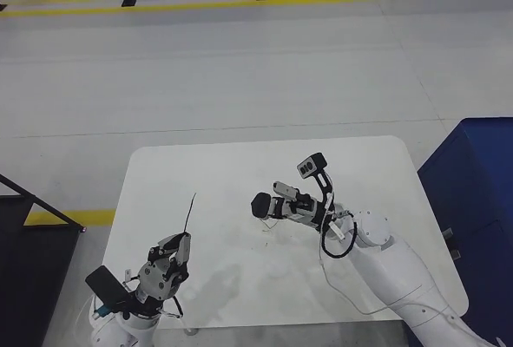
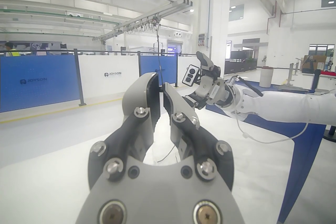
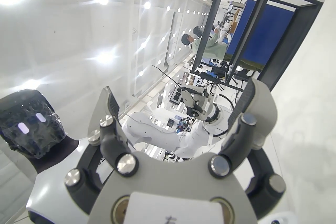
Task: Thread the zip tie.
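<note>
White rectangular counter (image 1: 360, 165) in a pale-floored factory hall.
Left tool (image 1: 180, 241), at 7 o'clock on the counter: clamped on a thin black plastic zip tie (image 1: 190, 212), its free length pointing to 12 o'clock, probably presented for threading.
Right tool (image 3: 181, 91), near centre toward 3 o'clock: jaws apart, empty, facing the tie, seemingly ready to receive it.
</note>
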`<control>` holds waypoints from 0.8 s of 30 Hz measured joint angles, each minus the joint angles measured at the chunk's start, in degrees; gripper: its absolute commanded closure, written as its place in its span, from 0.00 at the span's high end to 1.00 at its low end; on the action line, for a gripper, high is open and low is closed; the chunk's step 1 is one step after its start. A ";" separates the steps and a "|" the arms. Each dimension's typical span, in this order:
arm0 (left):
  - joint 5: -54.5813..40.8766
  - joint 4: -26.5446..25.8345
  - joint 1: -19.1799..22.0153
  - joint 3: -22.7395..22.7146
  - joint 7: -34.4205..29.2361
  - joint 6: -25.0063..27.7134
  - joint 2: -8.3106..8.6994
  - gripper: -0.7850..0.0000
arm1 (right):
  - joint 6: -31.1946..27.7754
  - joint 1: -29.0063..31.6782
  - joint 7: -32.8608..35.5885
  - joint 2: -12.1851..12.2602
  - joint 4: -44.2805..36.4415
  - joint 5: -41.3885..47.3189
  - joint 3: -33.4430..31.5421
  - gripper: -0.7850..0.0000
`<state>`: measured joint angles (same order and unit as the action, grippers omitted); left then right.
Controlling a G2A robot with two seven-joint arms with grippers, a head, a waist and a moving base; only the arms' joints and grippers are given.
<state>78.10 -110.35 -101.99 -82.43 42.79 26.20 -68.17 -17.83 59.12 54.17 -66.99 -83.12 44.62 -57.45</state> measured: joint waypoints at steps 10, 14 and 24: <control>37.50 -1.58 -3.08 2.16 9.38 -33.30 -0.18 0.00 | 24.85 -2.07 5.05 1.16 -4.57 -0.98 -1.37 1.00; 39.93 -1.53 -3.18 2.43 9.01 -36.69 -0.24 0.00 | 24.46 -2.07 5.03 1.18 -4.70 -1.06 -1.42 1.00; 51.40 -2.30 -3.31 2.38 3.53 -37.14 0.20 0.00 | 29.90 -0.82 8.25 1.26 -5.99 -0.41 -0.09 1.00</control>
<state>129.50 -112.65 -105.30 -80.06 46.32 -10.94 -67.97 12.07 58.30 62.42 -65.73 -89.11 44.21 -57.54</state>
